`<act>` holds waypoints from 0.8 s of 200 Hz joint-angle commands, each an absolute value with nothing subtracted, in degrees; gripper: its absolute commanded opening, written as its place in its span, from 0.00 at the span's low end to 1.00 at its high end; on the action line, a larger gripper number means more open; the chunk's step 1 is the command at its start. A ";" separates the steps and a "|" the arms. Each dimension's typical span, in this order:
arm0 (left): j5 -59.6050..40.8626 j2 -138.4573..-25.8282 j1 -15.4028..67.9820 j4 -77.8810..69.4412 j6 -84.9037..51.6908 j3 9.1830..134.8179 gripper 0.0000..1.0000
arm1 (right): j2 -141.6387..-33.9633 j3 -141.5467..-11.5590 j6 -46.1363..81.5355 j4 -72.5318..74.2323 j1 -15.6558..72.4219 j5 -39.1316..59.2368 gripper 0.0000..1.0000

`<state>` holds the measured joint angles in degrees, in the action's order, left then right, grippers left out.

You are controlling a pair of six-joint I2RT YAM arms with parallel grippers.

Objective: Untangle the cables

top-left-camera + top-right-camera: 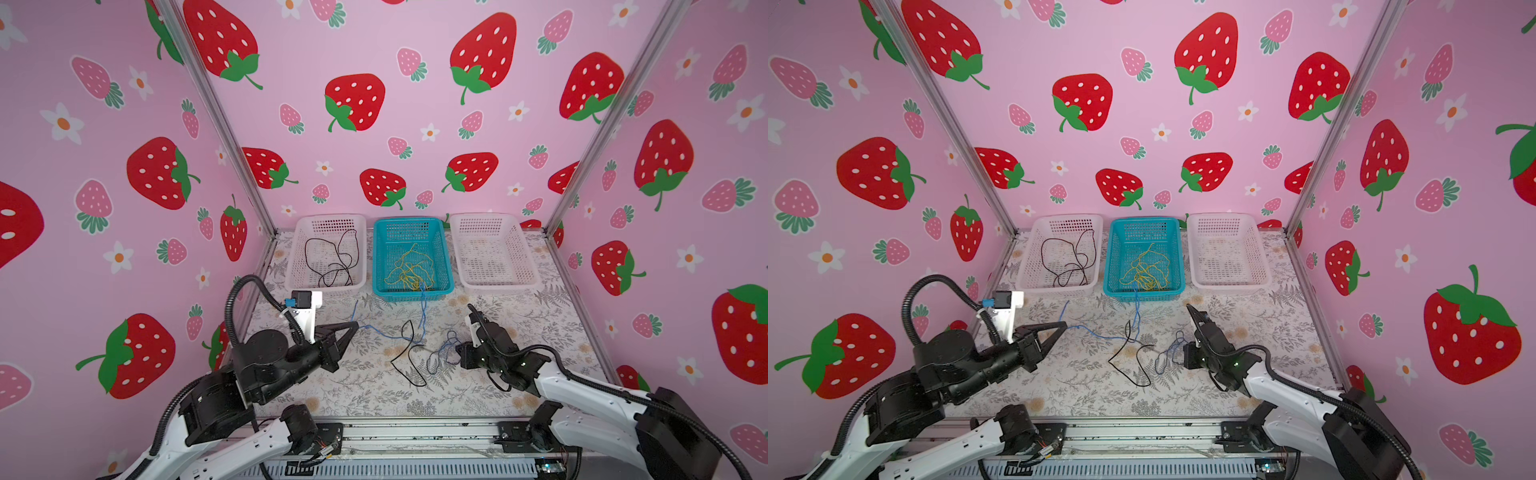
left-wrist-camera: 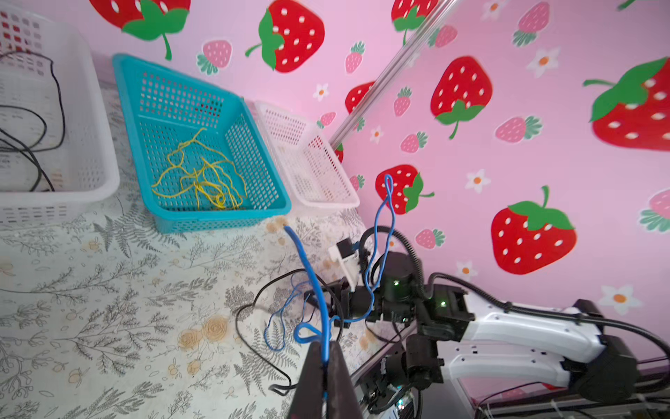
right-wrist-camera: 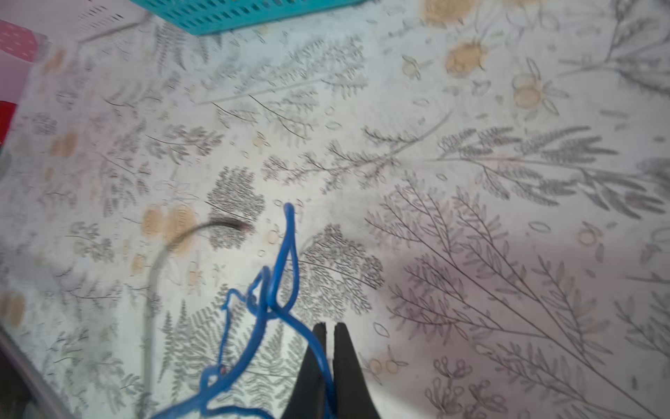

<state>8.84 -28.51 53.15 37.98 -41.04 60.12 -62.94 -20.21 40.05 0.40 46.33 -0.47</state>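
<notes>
Left gripper and right gripper both clamped on the blue cable, either side of where it crosses the black cable. Lift first, then spread toward the side edges. Go slow, or the black one drags along.

Left arm: jaws closed, aimed 3 o'clock — right arm: jaws closed, aimed 11 o'clock.

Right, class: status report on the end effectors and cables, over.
Left end effector, right end effector: shut on blue cable. One loop sticks up in front of teal basket. Loose black cable crosses it.
</notes>
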 commanded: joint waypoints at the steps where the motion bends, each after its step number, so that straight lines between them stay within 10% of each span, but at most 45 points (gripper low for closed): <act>1: 12.48 -27.88 53.03 38.79 -41.68 63.02 0.00 | -63.94 -19.28 41.75 0.57 45.97 -3.19 0.00; 47: 11.35 -29.40 53.00 39.72 -42.49 61.33 0.00 | -59.73 -19.87 39.28 0.93 45.98 -2.88 0.00; 91: 10.55 -31.74 53.01 37.75 -43.63 58.11 0.00 | -49.09 -22.83 35.81 -2.84 45.97 -2.86 0.49; 160: 9.33 -36.35 53.04 32.88 -43.98 54.90 0.00 | -37.67 -22.18 31.53 6.48 46.43 18.18 0.64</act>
